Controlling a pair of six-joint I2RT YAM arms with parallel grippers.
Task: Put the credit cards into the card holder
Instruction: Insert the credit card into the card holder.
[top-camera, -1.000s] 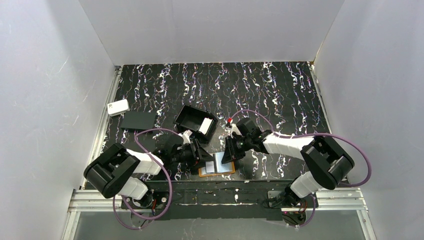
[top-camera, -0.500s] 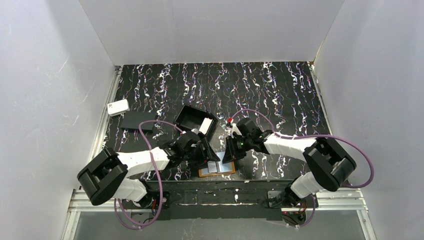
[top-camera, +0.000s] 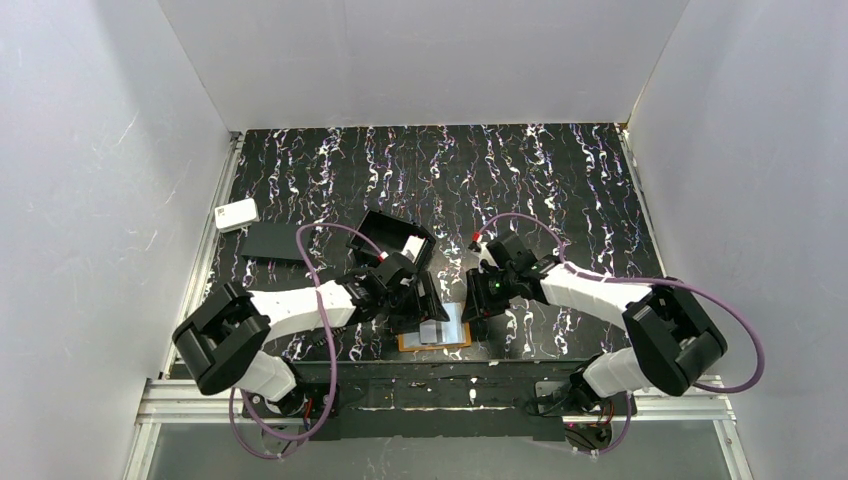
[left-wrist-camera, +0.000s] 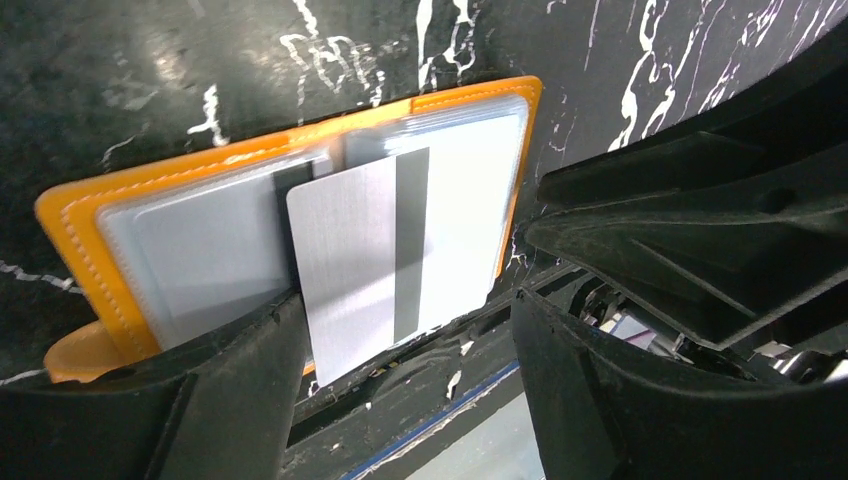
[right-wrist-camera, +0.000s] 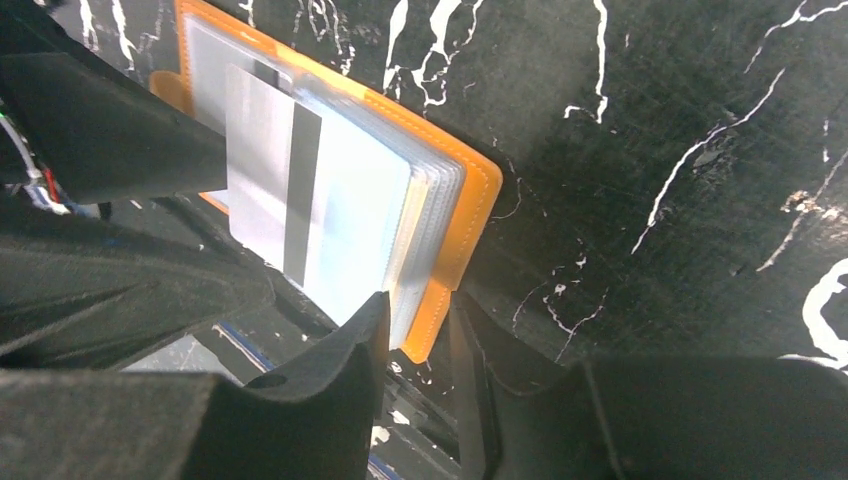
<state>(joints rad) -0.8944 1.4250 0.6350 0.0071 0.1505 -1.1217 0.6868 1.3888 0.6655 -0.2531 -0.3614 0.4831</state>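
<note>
Tray (top-camera: 380, 232) sat behind card holder (left-wrist-camera: 70, 215); left hand (left-wrist-camera: 405, 300) wide astride credit card (left-wrist-camera: 350, 250), right hand (right-wrist-camera: 415, 310) narrow, grip unclear; marbled black worktop (top-camera: 560, 180)

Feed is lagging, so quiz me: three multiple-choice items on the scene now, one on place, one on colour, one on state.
1. Where on the table does the card holder lie?
A far edge; B near edge, between left gripper and right gripper; C far right corner.
2. Its cover colour?
A orange; B blue; C green.
3. Its state?
A folded shut; B standing upright; C open flat.

B: the top view shows it there. A: orange rim in both wrist views. C: both halves lie spread.
</note>
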